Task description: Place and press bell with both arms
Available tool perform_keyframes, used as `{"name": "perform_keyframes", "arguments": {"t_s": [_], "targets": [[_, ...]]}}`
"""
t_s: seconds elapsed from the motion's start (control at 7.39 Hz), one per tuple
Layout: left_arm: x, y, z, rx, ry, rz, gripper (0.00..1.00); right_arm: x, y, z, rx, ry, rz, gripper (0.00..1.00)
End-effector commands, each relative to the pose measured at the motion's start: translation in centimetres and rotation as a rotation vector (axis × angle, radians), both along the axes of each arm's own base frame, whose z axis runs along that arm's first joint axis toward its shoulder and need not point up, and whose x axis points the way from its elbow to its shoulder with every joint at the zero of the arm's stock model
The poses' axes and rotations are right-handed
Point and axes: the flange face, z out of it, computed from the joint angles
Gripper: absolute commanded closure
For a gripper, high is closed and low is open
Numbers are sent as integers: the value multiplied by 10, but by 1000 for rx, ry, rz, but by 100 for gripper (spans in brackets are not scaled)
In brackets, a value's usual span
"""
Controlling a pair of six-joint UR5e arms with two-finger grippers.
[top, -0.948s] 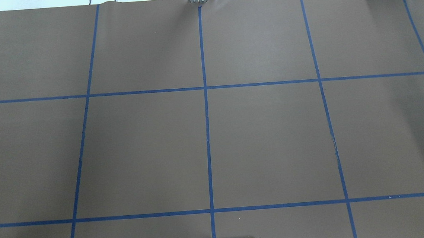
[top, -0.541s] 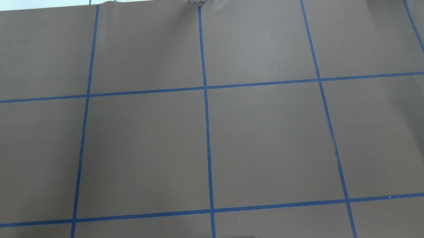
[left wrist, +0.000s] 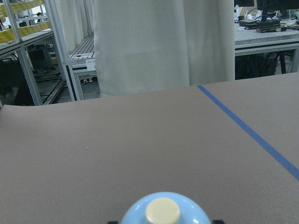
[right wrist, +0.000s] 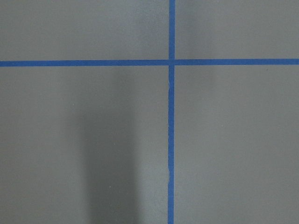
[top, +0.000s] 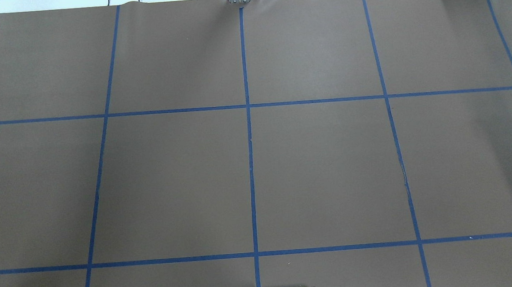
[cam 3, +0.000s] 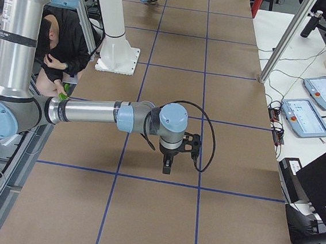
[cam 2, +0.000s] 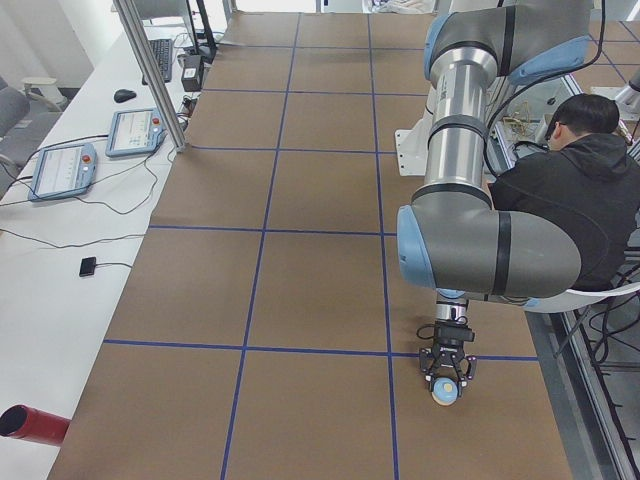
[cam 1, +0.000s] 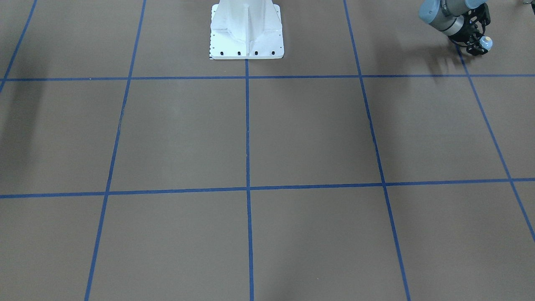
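Observation:
The light-blue bell (cam 1: 485, 42) with its cream button is held upright between the jaws of my left gripper (cam 1: 480, 45), at the table's near-left corner by the robot's side. In the exterior left view the left gripper (cam 2: 446, 384) holds the bell (cam 2: 444, 393) at or just above the brown table. The left wrist view shows the bell's dome (left wrist: 163, 212) at the bottom edge. My right gripper (cam 3: 166, 167) hangs above the table's right half, pointing down and seemingly empty. It shows only in the exterior right view, where it is open. Neither arm is in the overhead view.
The brown table cover carries a blue tape grid (top: 247, 106). The white bolted pedestal (cam 1: 246, 33) stands at the robot's edge. A seated person (cam 2: 585, 190) is beside the left arm. Teach pendants (cam 2: 140, 130), a post (cam 2: 150, 70) and a red cylinder (cam 2: 30, 425) lie along the far side.

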Motion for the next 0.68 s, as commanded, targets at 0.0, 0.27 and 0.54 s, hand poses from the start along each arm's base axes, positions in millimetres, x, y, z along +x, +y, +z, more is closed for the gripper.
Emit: {"name": "perform_keyframes", "arguments": {"t_s": [0.0, 0.27, 0.54], "targets": [[-48, -12, 6, -28, -20, 6, 100, 0, 0, 1, -2, 0, 0, 0], [-109, -30, -51, -87, -21, 105, 100, 1, -1, -1, 3, -2, 1, 0], [-120, -34, -103, -163, 2, 247, 100, 0, -5, -2, 4, -2, 0, 0]]}}
